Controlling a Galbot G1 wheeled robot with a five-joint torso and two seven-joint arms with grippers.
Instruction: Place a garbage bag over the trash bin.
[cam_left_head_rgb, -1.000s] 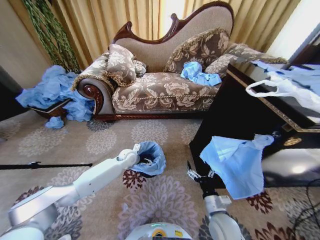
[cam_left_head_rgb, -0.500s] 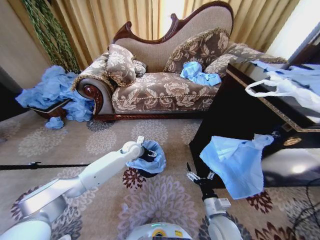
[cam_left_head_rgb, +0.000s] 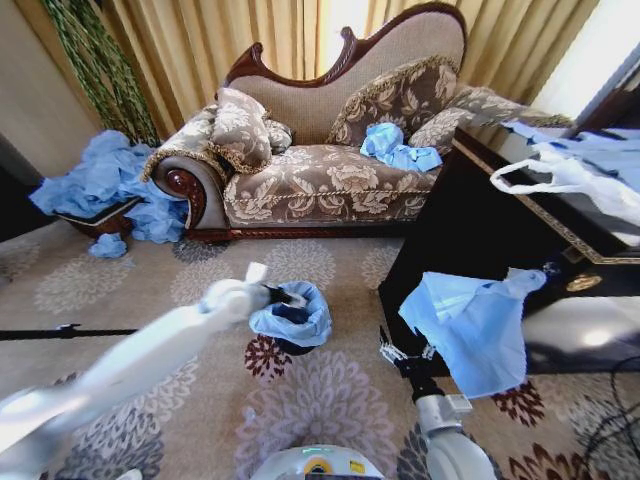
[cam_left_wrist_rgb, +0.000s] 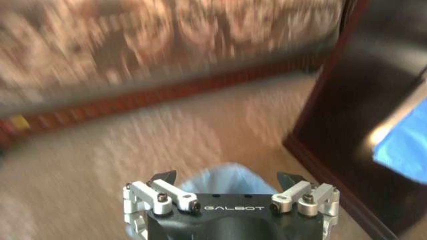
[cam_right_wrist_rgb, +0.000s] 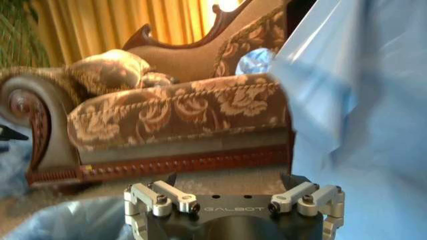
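Garbage bag (cam_left_head_rgb: 291, 322): draped over trash bin (cam_left_head_rgb: 292, 314), largely fitted. Left gripper (cam_left_head_rgb: 282, 293) at rim, jaws apart, empty. Right gripper (cam_left_head_rgb: 403, 357): spread, idle.

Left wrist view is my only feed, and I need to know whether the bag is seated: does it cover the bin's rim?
Observer: From the head view, the garbage bag drapes over the trash bin rim, with its dark inside open at the centre.
Operator: Where's my left gripper?
Observer: The left gripper is open at the bag's far-left edge.
Operator: And the right arm?
Observer: The right gripper is open, low beside the black cabinet.
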